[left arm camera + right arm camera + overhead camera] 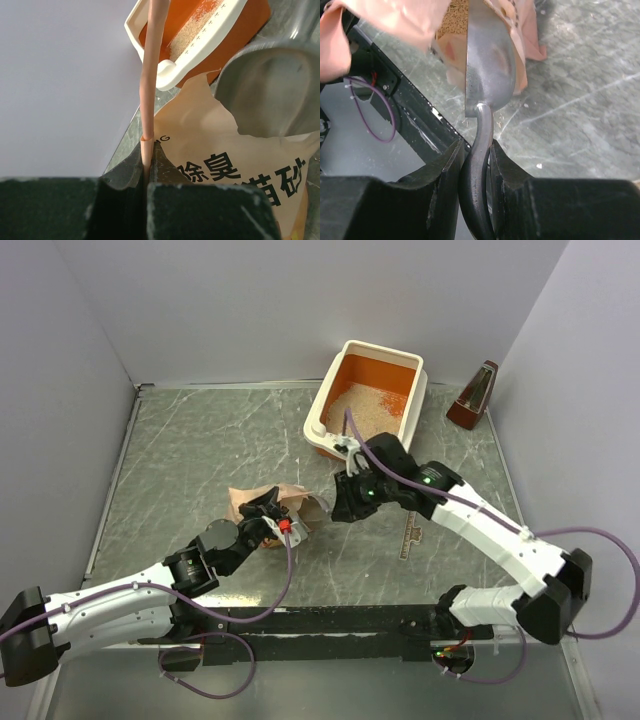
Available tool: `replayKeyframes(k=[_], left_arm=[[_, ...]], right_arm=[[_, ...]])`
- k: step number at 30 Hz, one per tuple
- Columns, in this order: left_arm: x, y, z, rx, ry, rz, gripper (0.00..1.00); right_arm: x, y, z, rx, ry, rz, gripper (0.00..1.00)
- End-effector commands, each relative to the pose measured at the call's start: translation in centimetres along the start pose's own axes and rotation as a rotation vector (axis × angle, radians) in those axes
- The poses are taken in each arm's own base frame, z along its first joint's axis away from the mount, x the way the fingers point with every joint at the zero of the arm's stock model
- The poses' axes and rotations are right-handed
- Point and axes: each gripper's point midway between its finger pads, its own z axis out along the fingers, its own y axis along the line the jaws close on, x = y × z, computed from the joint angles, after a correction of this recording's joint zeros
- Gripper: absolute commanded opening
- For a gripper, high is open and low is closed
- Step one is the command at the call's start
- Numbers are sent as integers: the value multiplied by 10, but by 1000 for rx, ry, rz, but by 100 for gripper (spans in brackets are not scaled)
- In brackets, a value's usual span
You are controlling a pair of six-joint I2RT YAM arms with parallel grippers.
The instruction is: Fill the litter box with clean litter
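1. The left gripper [266, 510] [146, 167] is at the left side of the peach-pink bag [242, 502] [200, 150] [380, 17]. Its jaws are clenched on a thin upright edge of the bag's plastic.
2. The bag stands upright on the grey marbled table [200, 450], its torn mouth open and black printed characters on its side.
3. A grey metal scoop [265, 85] [487, 65] has its bowl at the bag's mouth, tip pointing inward. In the left wrist view the bowl's inside looks like bare metal. Beige granules show inside the bag just past the tip.
4. The right gripper [352, 498] [476, 150] is just right of the bag, both fingers clamped on the scoop's curved handle.
5. The litter box [322, 405] [200, 45] stands beyond the bag and to its right, apart from it. Clean litter [365, 405] [192, 32] covers part of its orange floor.
6. A brown pyramid-shaped object [475, 398] stands far right of the bag, just past the box.
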Motion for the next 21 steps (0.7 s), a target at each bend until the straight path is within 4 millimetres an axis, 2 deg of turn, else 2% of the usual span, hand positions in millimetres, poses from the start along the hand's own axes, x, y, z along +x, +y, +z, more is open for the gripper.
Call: replayKeyframes(k=[1, 2, 4, 5, 6, 7, 11, 15, 16, 18, 21], left_arm=[[-23, 18, 2, -52, -76, -41, 1], [-23, 18, 2, -52, -76, -39, 1], [-24, 19, 1, -57, -79, -42, 1], [-23, 18, 1, -55, -77, -42, 1], [-23, 19, 1, -55, -77, -39, 1], [-24, 19, 1, -57, -78, -39, 1], [-26, 19, 1, -57, -84, -41, 1], [-27, 22, -1, -61, -92, -48, 1], [-28, 23, -2, -65, -98, -50, 1], [-30, 25, -3, -69, -106, -55, 1], [-33, 26, -4, -69, -117, -61, 1]], right_arm=[[-19, 23, 10, -66, -4, -27, 0], [-18, 21, 20, -66, 21, -18, 0], [-24, 24, 24, -60, 38, -28, 0], [-17, 17, 32, -28, 90, -15, 0], [-25, 18, 31, -11, 86, -22, 0], [-25, 5, 39, 57, 109, -29, 0], [-28, -12, 33, 194, 157, -48, 0], [-32, -14, 30, 261, 189, -89, 0], [-26, -16, 33, 282, 225, -98, 0], [-29, -16, 35, 328, 230, -134, 0], [-22, -15, 47, 359, 282, -171, 0]])
